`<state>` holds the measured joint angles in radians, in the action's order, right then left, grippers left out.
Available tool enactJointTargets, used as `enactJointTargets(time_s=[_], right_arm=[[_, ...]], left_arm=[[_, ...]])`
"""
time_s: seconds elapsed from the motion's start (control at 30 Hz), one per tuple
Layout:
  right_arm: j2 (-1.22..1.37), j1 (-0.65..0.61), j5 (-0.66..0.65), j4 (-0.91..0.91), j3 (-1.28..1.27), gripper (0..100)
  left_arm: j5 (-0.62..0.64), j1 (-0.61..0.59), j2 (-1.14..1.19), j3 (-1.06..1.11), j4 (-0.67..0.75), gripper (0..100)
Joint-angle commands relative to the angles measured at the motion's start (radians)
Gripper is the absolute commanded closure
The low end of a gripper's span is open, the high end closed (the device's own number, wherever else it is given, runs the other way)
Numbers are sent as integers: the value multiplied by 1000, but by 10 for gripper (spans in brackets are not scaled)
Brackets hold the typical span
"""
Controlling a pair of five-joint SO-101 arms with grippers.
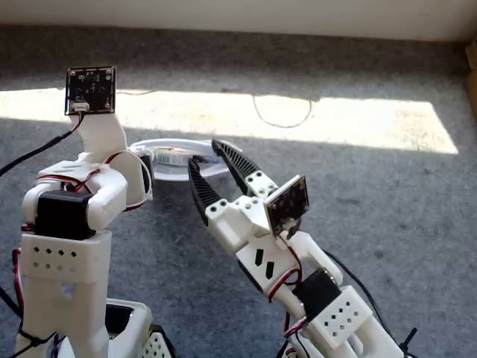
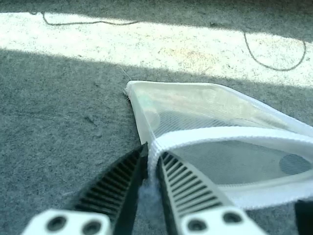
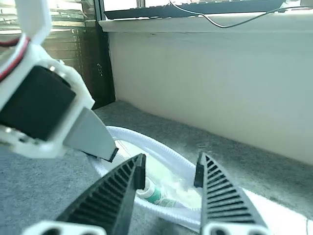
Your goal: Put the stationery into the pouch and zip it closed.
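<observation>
Pouch [image 2: 205, 112] mouth-open on grey surface [image 1: 387, 216], green-and-white item [image 3: 155, 195] inside. Left tool [image 2: 150, 159] clamps white rim [image 2: 220, 134] at 9 o'clock; right tool [image 1: 204, 152] spread wide, empty, near 3 o'clock.

Pouch [image 1: 175, 142] mouth gaping, left gripper [image 2: 151, 151] pinching its rim at one end, right gripper [image 1: 205, 153] spread wide over the opening, bare carpet [image 1: 373, 201] around, thin cable [image 1: 283, 119] lying on it beyond.
</observation>
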<state>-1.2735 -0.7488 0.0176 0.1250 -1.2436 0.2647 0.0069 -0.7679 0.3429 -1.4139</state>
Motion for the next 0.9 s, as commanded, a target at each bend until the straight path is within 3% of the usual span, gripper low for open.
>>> enactJointTargets(time_s=[0.0,0.4,0.87], right_arm=[[-96,-10,-9,102,54,839],[-170,148,-6,496,209,839],[-59,193,-11,504,166,835]], left_arm=[[-8,-15,-15,-31,9,993],[-8,-35,-15,-30,6,993],[-8,-35,-15,-30,6,993]])
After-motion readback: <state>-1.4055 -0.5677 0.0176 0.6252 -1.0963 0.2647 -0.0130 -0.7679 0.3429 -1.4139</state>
